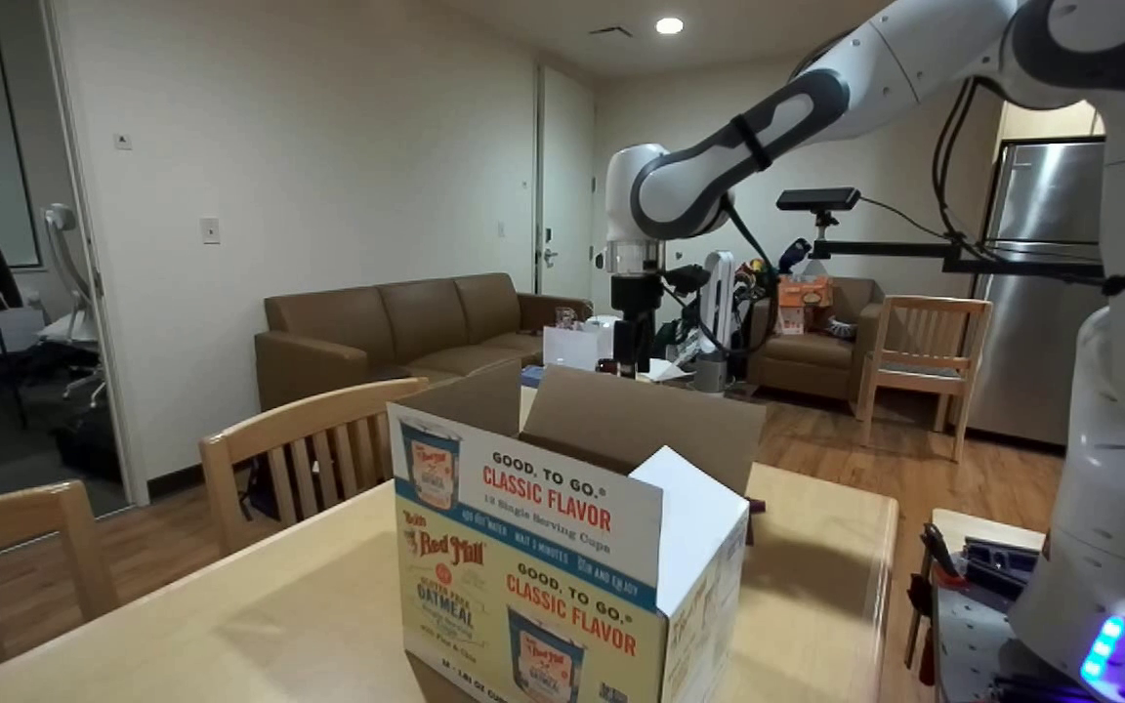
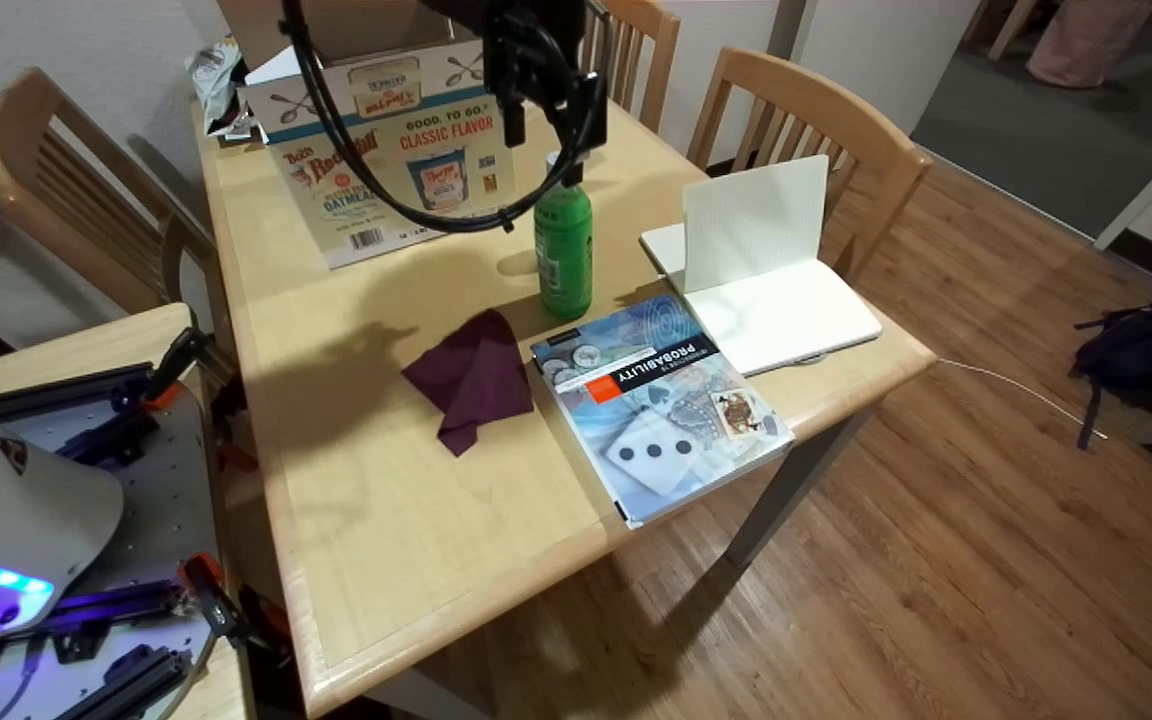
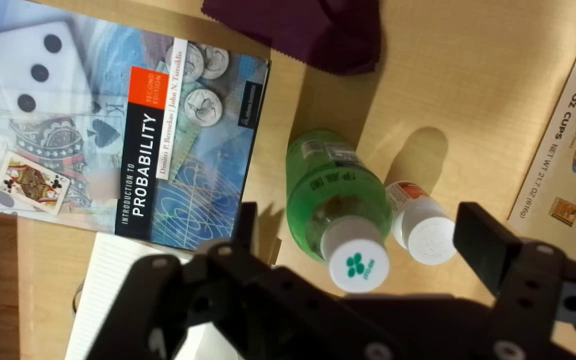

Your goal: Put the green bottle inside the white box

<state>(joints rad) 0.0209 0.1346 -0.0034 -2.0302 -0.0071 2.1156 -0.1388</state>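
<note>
Wrist view: my tool [image 3: 358, 225] is wide. The upright green ITO EN bottle [image 3: 335, 197] lines up within its gap.

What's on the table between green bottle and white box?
A small white bottle, close beside the green bottle, on the side facing the white box. Shows in the wrist view.

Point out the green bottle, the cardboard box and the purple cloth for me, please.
Green bottle [image 2: 565, 252], in an exterior view: on its green side.
Cardboard box [image 1: 543, 586], in an exterior view: on its printed side.
Purple cloth [image 2: 476, 378], in an exterior view: the middle of its fabric.
</note>
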